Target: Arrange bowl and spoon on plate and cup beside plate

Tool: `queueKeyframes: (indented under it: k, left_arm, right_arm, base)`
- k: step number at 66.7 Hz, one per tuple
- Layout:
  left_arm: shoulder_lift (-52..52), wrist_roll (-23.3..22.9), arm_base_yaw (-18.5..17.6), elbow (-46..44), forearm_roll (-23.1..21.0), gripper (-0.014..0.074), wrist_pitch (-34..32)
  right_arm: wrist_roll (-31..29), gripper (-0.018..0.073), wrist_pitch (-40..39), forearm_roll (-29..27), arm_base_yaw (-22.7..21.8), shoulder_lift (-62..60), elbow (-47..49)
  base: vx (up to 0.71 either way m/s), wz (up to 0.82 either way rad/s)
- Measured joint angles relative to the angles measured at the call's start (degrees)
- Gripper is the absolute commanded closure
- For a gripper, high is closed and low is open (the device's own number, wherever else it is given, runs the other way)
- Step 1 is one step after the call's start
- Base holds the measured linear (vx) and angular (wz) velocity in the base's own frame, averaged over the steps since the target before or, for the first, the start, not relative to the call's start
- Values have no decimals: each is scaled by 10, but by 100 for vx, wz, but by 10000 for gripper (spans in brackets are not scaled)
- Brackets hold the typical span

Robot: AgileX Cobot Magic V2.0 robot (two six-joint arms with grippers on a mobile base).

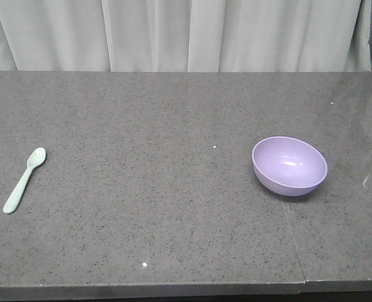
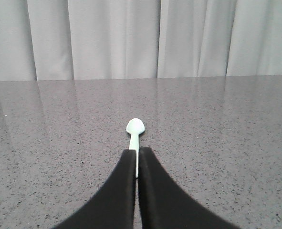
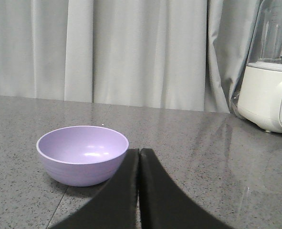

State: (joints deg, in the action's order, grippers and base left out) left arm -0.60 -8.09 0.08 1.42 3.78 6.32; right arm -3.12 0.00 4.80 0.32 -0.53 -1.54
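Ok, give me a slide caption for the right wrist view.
Lavender bowl on grey speckled counter, ahead-left of the closed right tool; white appliance at far right.

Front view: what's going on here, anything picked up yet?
Nothing is picked up. The spoon lies at the left of the counter and the bowl sits upright at the right. Both arms are outside the front view. The left gripper is shut, pointing at the spoon; the right gripper is shut, the bowl ahead of it. No plate or cup shows.
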Motion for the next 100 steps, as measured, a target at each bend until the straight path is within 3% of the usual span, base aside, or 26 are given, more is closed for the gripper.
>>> queueKeyframes:
  k: [100]
  left_arm:
    - [0,0,0,0,0,603,0]
  right_arm:
    - [0,564,0,0,0,0,0]
  base:
    - [0,0]
